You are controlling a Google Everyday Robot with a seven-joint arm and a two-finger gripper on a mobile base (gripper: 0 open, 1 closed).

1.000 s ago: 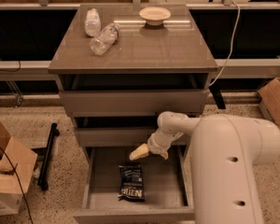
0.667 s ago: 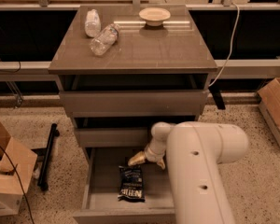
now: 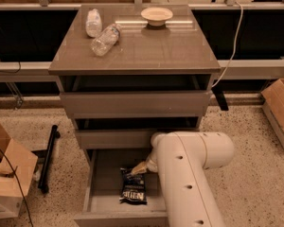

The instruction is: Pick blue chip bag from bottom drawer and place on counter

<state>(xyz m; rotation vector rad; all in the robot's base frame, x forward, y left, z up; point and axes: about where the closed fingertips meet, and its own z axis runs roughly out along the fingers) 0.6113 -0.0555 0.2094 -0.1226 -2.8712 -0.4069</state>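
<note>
Camera view: bottom drawer (image 3: 92, 185) pulled open, blue chip bag (image 3: 134, 190) lying flat on its floor, near the middle; gripper (image 3: 138, 168) low inside the drawer at the bag's far end, opening and hold cannot be told; counter (image 3: 151, 48) carries bottles (image 3: 105, 39) and bowl (image 3: 156, 15).

Bottom drawer (image 3: 93, 183) open, top access free. Narrow L strip of tray bare = room to pass. Gripper (image 3: 138, 168) inside drawer, centre-rear, at top edge of blue chip bag (image 3: 133, 192). Robot arm (image 3: 189, 174) covers drawer R side, blocks entry there. Middle drawer front (image 3: 113, 138) sits over drawer rear. Counter (image 3: 151, 53): clear bottle (image 3: 93, 22) back-L, 2nd bottle (image 3: 105, 39) lying beside it, bowl (image 3: 156, 15) back-centre. Front + R bare.
</note>
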